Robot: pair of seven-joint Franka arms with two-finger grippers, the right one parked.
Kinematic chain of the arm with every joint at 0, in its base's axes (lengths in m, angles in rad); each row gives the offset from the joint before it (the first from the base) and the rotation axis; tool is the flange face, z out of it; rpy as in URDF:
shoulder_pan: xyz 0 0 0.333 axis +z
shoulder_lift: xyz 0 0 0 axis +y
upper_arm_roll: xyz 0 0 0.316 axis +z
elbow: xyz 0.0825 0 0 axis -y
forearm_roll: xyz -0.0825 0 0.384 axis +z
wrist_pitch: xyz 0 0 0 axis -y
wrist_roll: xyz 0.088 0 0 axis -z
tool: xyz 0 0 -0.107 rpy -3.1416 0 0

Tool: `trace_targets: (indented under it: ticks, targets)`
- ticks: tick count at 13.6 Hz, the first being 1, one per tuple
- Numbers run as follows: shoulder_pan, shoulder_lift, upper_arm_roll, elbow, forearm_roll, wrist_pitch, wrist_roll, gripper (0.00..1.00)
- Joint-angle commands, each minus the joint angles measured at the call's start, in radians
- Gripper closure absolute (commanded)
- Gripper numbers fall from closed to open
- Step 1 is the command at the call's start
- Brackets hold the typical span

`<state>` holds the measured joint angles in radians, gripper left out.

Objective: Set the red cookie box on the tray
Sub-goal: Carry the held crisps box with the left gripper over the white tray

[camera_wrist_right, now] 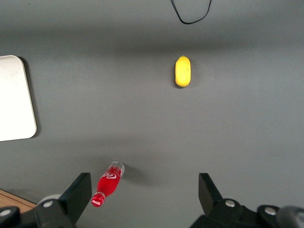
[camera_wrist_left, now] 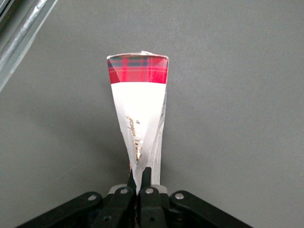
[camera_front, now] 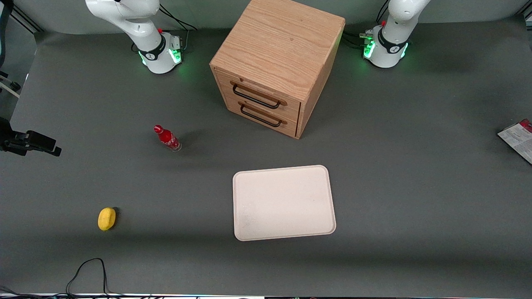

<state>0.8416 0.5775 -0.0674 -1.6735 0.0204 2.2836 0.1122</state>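
A: Red cookie box [camera_wrist_left: 138, 114], long flat carton, red tartan end panel, white printed face. Location?

B: It is seen clamped at one narrow end between the two black fingers of the left gripper [camera_wrist_left: 139, 178], which are closed on it. In the front view only a corner of the red cookie box [camera_front: 519, 135] is caught, at the frame's 3 o'clock edge, toward the working arm's end of the grey table [camera_front: 415, 166].

A: Orientation?

B: The long axis is seen running straight away from the fingers, the tartan end pointing off from the gripper. Whether the carton is lifted off the table or resting on it cannot be told.

A: Step in hand?

B: Grasp judged complete; carrying not yet done. The large cream-white rectangular tray [camera_front: 245, 232] with rounded corners and low rim lies bare, well apart from the box.

A: Next move?

B: Transport toward the tray is called for, followed by lowering flat inside the rim before release.
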Motion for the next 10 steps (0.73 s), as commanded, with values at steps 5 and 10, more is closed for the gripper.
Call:
trace_targets:
  ticks: [5, 10]
  targets:
    - [-0.077, -0.079, 0.009, 0.407, 0.032, -0.526, -0.008, 1.00]
    - [-0.185, -0.079, 0.002, 0.636, 0.050, -0.780, -0.011, 1.00]
